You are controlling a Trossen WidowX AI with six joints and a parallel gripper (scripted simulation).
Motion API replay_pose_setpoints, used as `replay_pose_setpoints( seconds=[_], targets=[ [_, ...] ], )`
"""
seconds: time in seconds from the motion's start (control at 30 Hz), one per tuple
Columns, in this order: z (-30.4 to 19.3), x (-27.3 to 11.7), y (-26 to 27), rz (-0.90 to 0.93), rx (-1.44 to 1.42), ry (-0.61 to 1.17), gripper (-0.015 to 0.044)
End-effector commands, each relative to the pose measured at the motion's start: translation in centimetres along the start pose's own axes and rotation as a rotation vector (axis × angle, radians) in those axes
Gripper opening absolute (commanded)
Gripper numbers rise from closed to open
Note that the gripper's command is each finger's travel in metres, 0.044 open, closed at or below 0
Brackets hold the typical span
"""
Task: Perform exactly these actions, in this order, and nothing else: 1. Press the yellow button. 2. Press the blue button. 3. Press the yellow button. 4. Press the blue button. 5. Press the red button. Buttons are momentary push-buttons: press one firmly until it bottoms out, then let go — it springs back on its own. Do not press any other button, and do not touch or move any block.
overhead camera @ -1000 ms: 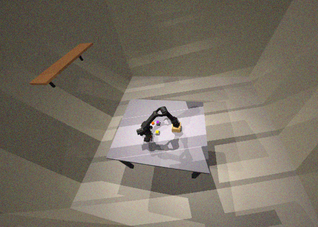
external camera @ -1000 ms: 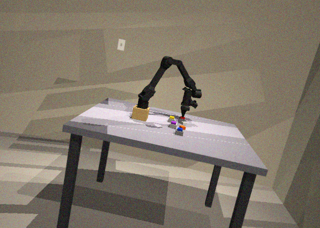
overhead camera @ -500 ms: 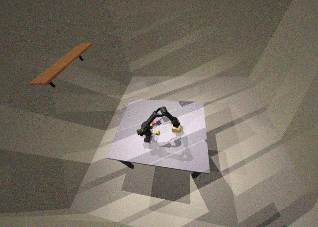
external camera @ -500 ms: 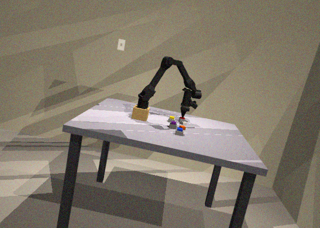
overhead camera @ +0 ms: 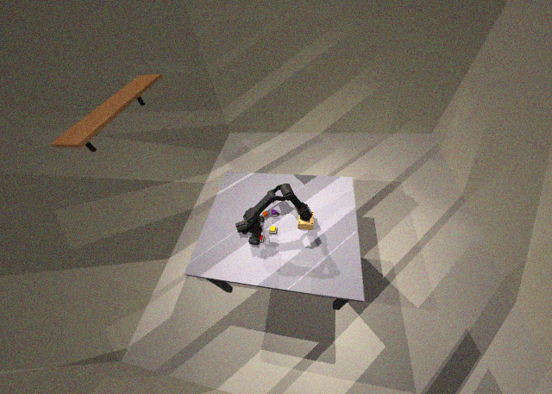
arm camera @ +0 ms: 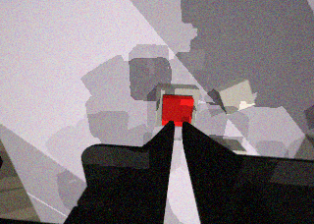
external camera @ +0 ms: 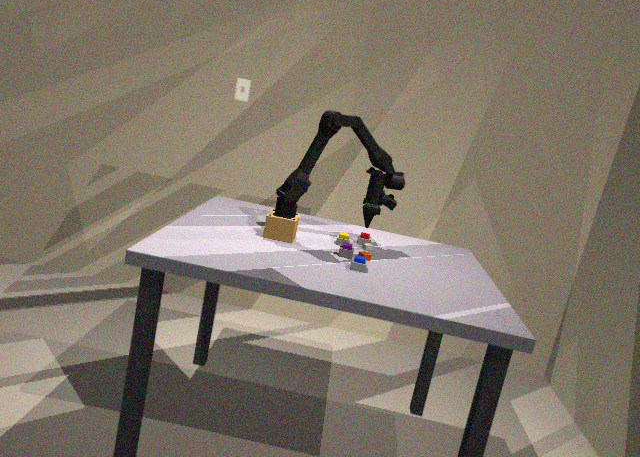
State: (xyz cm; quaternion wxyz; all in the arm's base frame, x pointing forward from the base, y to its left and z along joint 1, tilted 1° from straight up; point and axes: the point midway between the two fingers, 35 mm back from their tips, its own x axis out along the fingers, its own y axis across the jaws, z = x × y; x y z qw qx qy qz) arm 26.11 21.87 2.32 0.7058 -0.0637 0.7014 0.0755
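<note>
Broadly, I am looking at a square pale-grey table (external camera: 444, 297) on dark legs, standing in a dim, tan-walled room. A black jointed arm (external camera: 338, 132) rises from a tan box base (external camera: 280, 226) near the far side of the table, arches over and points straight down.

Below it sits a small cluster of push-buttons, each a coloured cap on a low grey housing: the yellow button (external camera: 343, 235), a purple button (external camera: 346, 246), the blue button (external camera: 359, 259) (next to an orange block) and the red button (external camera: 364, 235). A small off-white block (arm camera: 236, 94) lies just beside the red one, so I want no sideways drift.

The black parallel-jaw gripper (arm camera: 177, 127) hangs directly over the red button, a little above it — not touching, as far as the exterior view shows. Its jaws are drawn nearly together with only a thin slit between them, and they hold nothing. From the wrist camera the tips frame the near edge of the red cap.

I judge the red cap to be rigid and spring-loaded — nothing to grasp here. The place to bear on is the centre of its flat top, pushing straight down with the closed tips until it bottoms out, then lifting off cleanly.
</note>
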Motion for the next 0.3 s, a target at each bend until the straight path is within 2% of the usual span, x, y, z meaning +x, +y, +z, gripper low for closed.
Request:
replay_pose_setpoints(
  seconds=[0.0, 0.1, 0.23, 0.27],
  targets=[
    [-1.8, -2.4, 1.7, 0.002, -0.003, -0.002, 0.0099],
    [-5.2, -6.0, 3.9, 0.005, -0.003, 0.001, 0.0177],
    [-5.5, -6.2, 4.1, 0.005, -0.003, 0.001, 0.0282],
    [-5.5, -6.2, 4.1, 0.005, -0.003, 0.001, 0.0282]
  ],
)
